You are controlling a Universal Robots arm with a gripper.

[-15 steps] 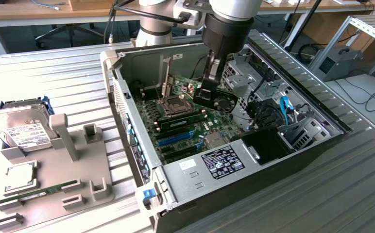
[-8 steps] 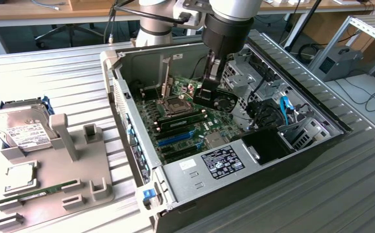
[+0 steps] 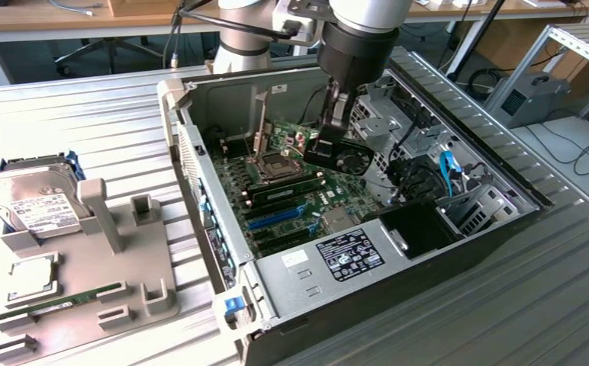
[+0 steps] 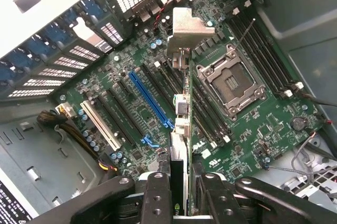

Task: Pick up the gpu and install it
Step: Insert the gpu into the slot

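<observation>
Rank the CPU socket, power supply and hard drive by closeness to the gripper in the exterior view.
1. CPU socket, in the case beside the gripper.
2. Power supply, case end toward the camera.
3. Hard drive, outside, exterior view's left.

Even, bright room light; soft shadows inside the computer case (image 3: 477,255).

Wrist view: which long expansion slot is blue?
The long blue slot, flanked by black slots; the other long coloured one is the white slot.
</observation>
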